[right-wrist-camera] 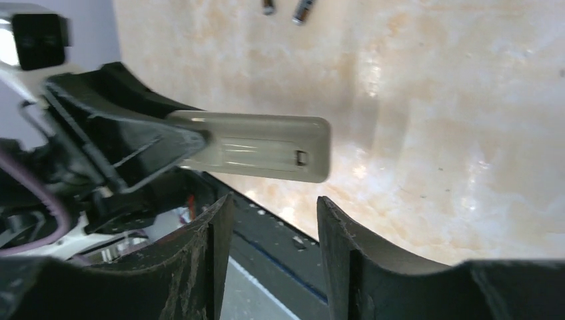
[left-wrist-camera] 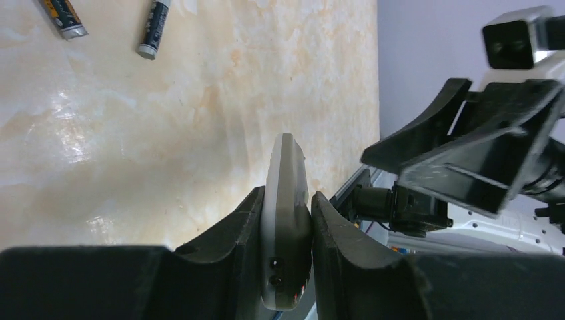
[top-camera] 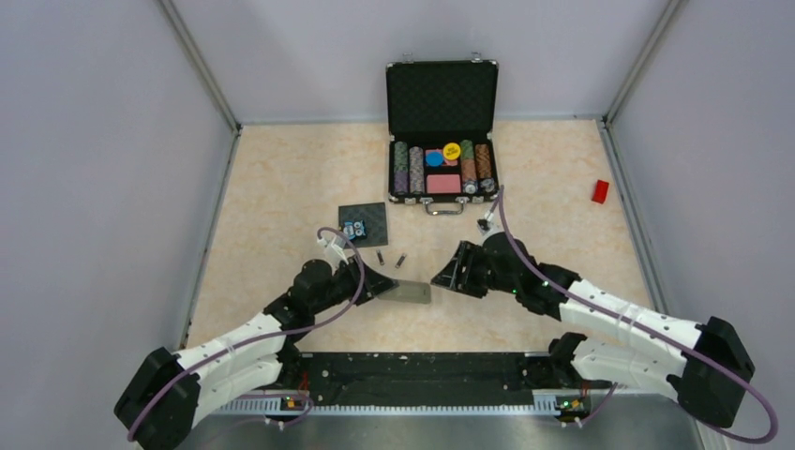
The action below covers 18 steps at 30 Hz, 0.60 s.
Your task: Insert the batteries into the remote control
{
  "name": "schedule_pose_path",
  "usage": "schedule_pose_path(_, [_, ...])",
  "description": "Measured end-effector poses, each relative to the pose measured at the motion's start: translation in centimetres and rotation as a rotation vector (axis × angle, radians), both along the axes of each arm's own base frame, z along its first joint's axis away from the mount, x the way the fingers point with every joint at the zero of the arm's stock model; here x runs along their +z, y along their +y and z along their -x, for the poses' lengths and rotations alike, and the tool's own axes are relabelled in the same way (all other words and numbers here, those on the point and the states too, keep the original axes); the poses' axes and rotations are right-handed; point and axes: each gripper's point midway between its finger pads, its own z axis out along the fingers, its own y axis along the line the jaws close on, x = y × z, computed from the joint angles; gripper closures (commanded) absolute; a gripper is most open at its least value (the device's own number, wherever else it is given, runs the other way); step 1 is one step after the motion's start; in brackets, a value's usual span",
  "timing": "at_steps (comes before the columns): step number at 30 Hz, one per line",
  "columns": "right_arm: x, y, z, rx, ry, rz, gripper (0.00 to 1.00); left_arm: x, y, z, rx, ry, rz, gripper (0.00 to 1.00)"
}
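My left gripper (top-camera: 378, 284) is shut on the remote control (top-camera: 411, 292) and holds it above the table, grey back up. In the left wrist view the remote (left-wrist-camera: 286, 220) sits edge-on between my fingers. In the right wrist view its grey back (right-wrist-camera: 266, 147) shows a closed battery cover with a small latch. Two batteries (top-camera: 381, 257) (top-camera: 400, 260) lie on the table just beyond the remote; they also show in the left wrist view (left-wrist-camera: 63, 17) (left-wrist-camera: 153, 30). My right gripper (top-camera: 443, 278) is open and empty, just right of the remote's free end.
An open black poker chip case (top-camera: 442, 131) stands at the back. A black square pad (top-camera: 364, 223) with a small blue item lies left of it. A red block (top-camera: 600, 191) sits far right. A black rail (top-camera: 422, 375) runs along the near edge.
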Motion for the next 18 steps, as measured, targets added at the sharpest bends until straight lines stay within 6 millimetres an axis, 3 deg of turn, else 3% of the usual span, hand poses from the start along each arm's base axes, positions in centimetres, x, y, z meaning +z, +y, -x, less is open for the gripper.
schedule_pose_path(4, [-3.7,-0.1,0.2,0.001,0.049,0.051,0.63,-0.8,0.6,0.0,0.038,-0.001,0.016,1.0])
schedule_pose_path(7, [-5.3,0.4,0.5,0.02,0.065,0.045,0.67,-2.5,1.5,0.6,0.072,0.024,0.009,1.0])
schedule_pose_path(10, [-5.9,1.3,0.6,0.044,0.068,0.027,0.72,-4.2,2.4,1.1,0.1,0.061,-0.008,1.0])
schedule_pose_path(18, [-7.4,3.9,1.3,0.113,0.096,0.003,0.65,-4.2,3.0,1.0,0.14,0.072,-0.01,1.0])
